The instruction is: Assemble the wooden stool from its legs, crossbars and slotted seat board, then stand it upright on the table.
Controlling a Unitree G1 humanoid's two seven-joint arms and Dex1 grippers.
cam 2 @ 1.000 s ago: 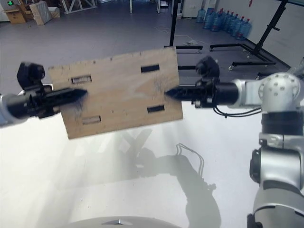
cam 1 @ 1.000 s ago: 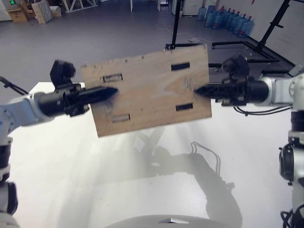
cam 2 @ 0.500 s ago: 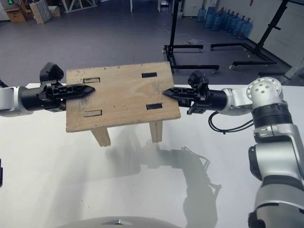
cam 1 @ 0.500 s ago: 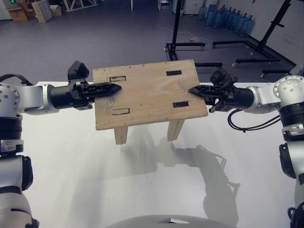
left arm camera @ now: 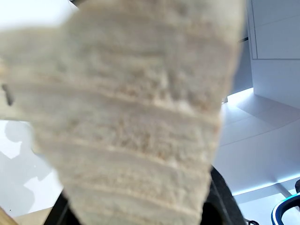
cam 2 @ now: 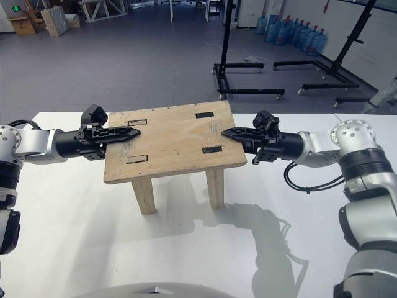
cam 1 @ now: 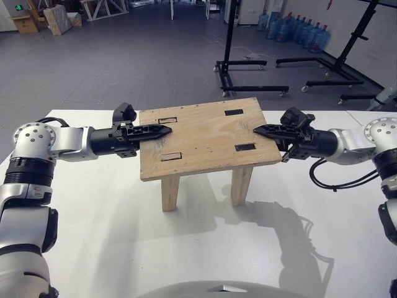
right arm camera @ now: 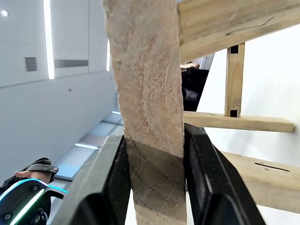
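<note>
The stool [cam 1: 206,149] is still held tilted, being lowered onto the white table [cam 1: 93,236], and its two near legs [cam 1: 169,192] appear to rest on the surface. Before you let go, make sure all the legs bear evenly; then part both pairs of fingers together and draw straight outward, level, so that neither tip drags or tips the seat board [cam 1: 208,131]. Your left gripper [cam 1: 162,130] is clenched on the board's left edge; your right gripper [cam 1: 259,130] is clenched on its right edge. The right wrist view shows the board's thickness pinched between the fingers [right arm camera: 112,187].
</note>
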